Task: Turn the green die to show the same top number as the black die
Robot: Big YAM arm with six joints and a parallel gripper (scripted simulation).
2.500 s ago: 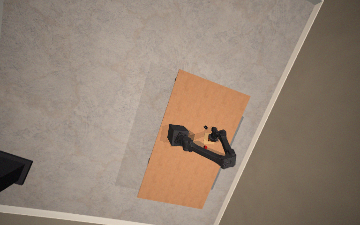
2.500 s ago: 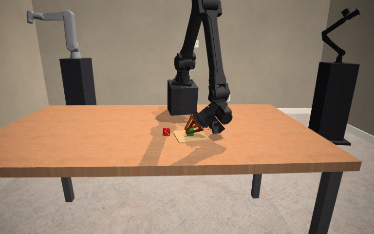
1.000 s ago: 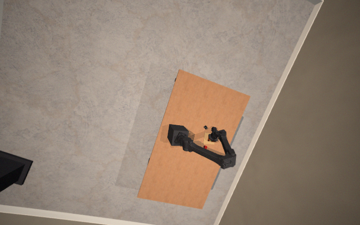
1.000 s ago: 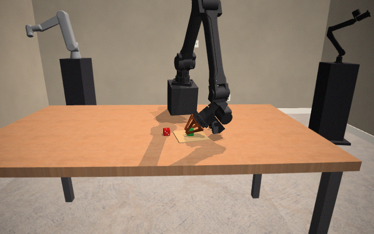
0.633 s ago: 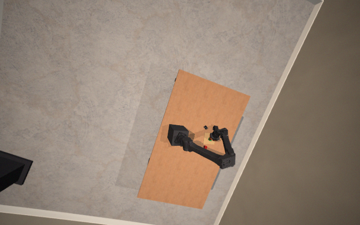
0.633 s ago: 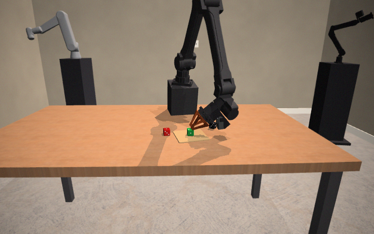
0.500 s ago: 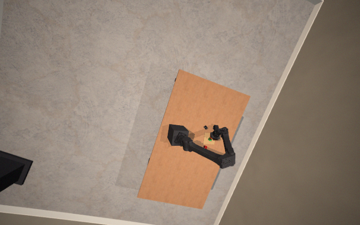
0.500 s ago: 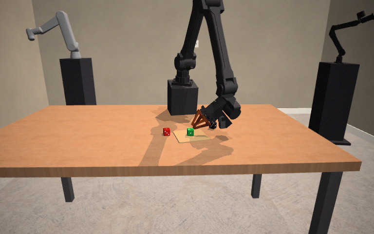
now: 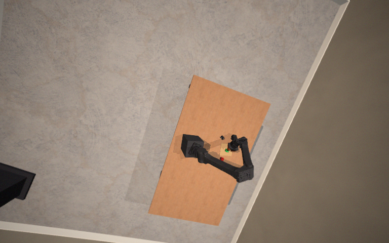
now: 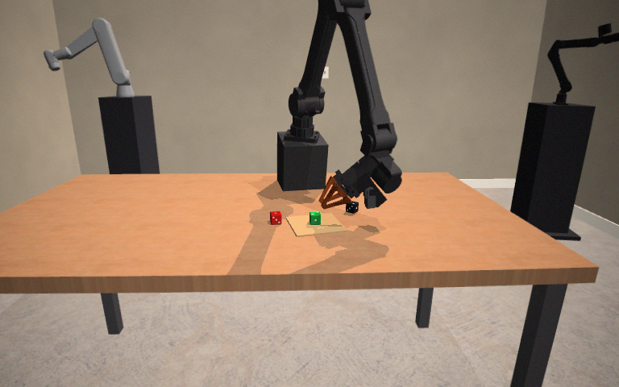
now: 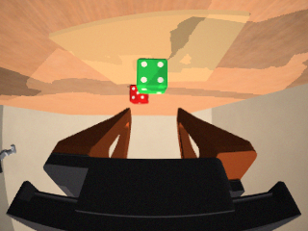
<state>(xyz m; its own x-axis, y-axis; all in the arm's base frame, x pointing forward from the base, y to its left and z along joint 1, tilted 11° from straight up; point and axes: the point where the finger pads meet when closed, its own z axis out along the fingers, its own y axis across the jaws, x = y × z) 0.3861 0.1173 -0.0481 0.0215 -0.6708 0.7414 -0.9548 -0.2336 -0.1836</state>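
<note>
Matte black six-joint arm (image 10: 365,77), rounded joint housings, slim links, bolted onto black box pedestal (image 10: 292,175). Black gripper (image 11: 153,115) body, two rust-brown triangular open-frame fingers (image 10: 335,193). No visible cables or markings.

The top view hangs high overhead, far off, taking in the whole table (image 9: 200,177) and the floor around it. The exterior view stands at the table's long edge, near tabletop height, facing the arm. The wrist view looks out between the fingers — close. All three share the mat (image 10: 301,228).
</note>
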